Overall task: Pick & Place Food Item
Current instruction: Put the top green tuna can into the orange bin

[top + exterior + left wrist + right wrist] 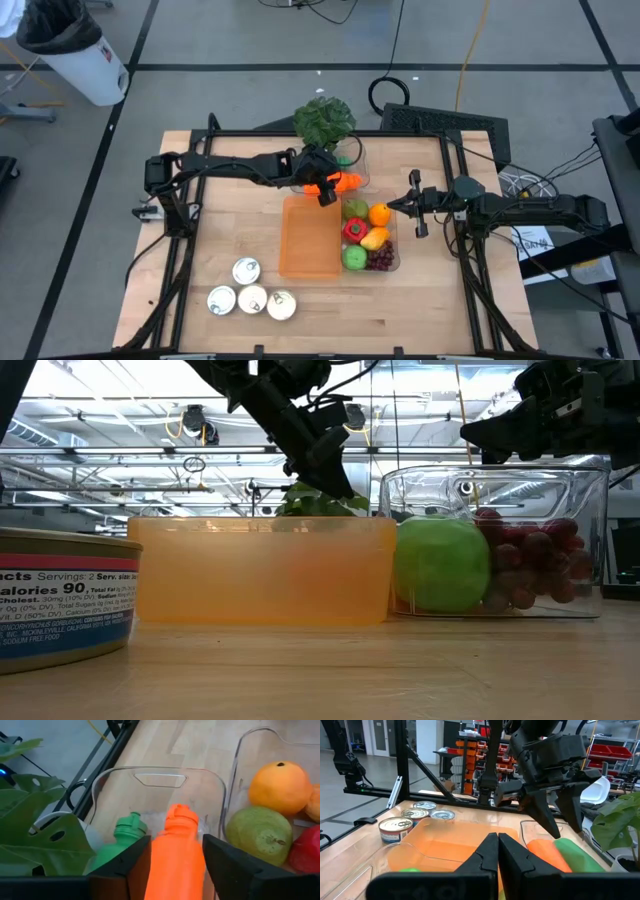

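One orange bottle (176, 855) lies below the parted fingers (125, 865) of the left gripper (325, 187), in a clear bin (357, 160) at the far side of the table (220, 220) — a green bottle (120, 842) lies just beside it in that bin. A leafy green plant (323, 119) stands at the bin's far edge. Next to this bin, nearer the front, a second clear container (390, 262) holds loose produce: an orange (379, 213), a green pear (259, 835), a red pepper (354, 229), a green apple (441, 564) and dark grapes (525, 565). An orange tray (311, 237) lies against that container's left side. Four cans (250, 289) cluster near the table's front-left. The right gripper (411, 203) hovers just right of the fruit container — its fingers pressed together, holding nothing.
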`<state>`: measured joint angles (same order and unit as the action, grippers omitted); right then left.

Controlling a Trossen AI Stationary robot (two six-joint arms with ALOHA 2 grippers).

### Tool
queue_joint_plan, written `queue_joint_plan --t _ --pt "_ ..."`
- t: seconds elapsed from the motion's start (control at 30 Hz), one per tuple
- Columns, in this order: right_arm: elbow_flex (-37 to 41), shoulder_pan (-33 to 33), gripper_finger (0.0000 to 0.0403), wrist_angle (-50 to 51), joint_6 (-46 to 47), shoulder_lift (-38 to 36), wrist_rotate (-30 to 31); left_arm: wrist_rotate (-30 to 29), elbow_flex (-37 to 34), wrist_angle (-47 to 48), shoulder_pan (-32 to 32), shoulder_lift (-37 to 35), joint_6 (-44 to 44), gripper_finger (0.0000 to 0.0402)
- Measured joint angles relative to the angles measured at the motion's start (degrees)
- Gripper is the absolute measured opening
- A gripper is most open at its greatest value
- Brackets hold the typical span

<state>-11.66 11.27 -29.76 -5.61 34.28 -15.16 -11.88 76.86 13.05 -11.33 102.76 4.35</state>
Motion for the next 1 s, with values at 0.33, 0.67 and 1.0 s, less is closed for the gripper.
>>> queue_joint_plan --t 0.33,0.67,1.0 --pt "0.0 0.0 0.0 0.0 -0.01 0.02 0.0 -0.09 -0.02 2.8 0.11 -6.74 0.4 0.0151" --pt "0.0 0.0 0.0 -0.02 -0.01 0.0 0.02 -0.14 -0.02 16.45 0.75 -25.69 -0.45 0.0136" --pt "0.0 0.0 0.0 -0.01 -0.02 0.01 0.02 -0.11 -0.02 22.42 3.04 -44.61 -4.41 0.0152"
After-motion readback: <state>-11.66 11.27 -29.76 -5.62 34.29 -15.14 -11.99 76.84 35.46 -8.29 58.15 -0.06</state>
